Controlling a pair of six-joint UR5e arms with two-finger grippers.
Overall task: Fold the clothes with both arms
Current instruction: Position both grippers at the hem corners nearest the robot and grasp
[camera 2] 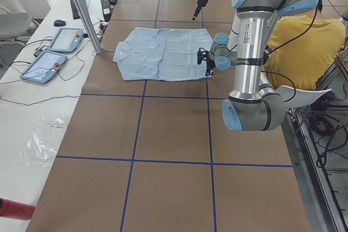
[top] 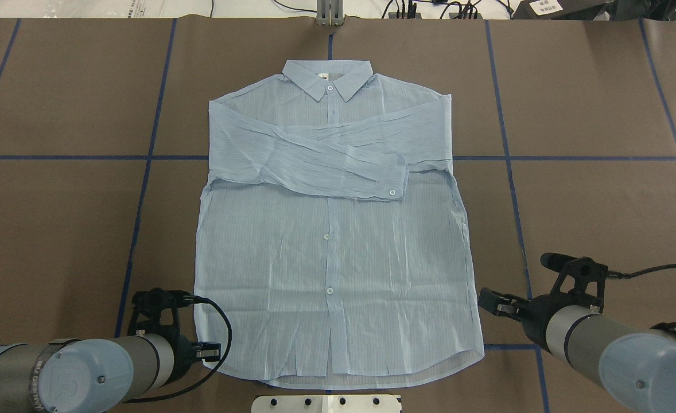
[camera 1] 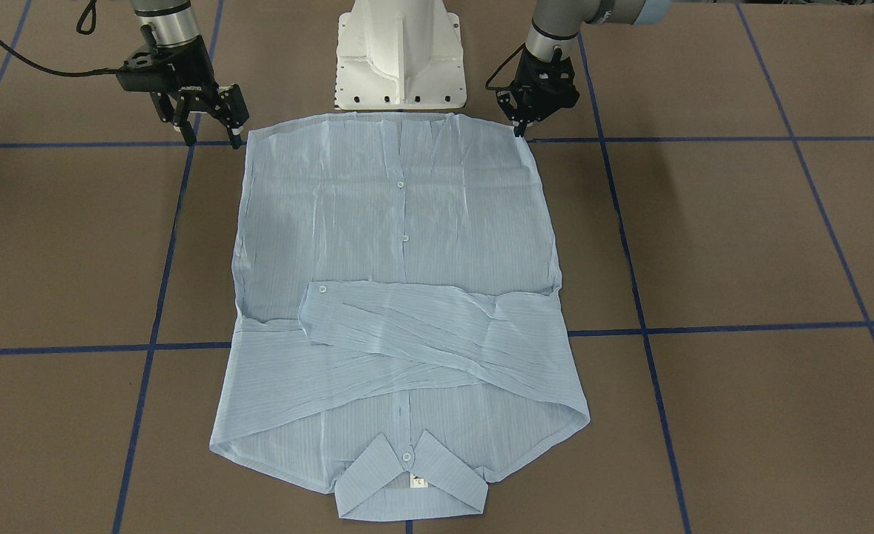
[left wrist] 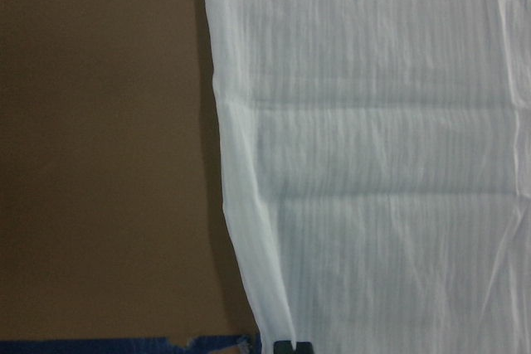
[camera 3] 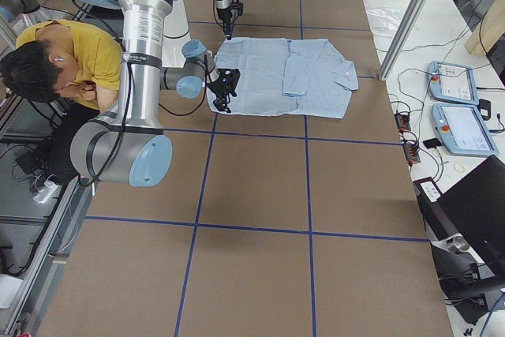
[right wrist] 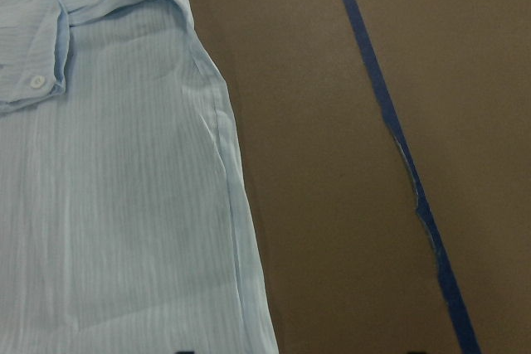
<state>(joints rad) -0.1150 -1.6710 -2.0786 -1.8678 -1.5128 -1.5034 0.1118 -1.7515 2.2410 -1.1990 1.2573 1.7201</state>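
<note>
The light blue striped shirt [camera 1: 400, 222] lies flat and buttoned on the brown table, collar away from the robot. Both sleeves are crossed over the chest [top: 326, 160]. My left gripper [camera 1: 520, 132] is down at the hem corner on its side. In the left wrist view the shirt [left wrist: 382, 163] runs down to fingertips [left wrist: 286, 346] that sit together at the corner, shut on it. My right gripper [camera 1: 211, 137] stands open just outside the other hem corner, with nothing between its fingers. The right wrist view has the shirt's side edge [right wrist: 224, 163] leading toward it.
The robot's white pedestal base [camera 1: 400, 67] stands right behind the hem. Blue tape lines [camera 1: 615, 222] cross the brown table cover. A person in a yellow top [camera 2: 304, 42] sits behind the robot. Two control tablets [camera 2: 54, 52] lie on the far bench.
</note>
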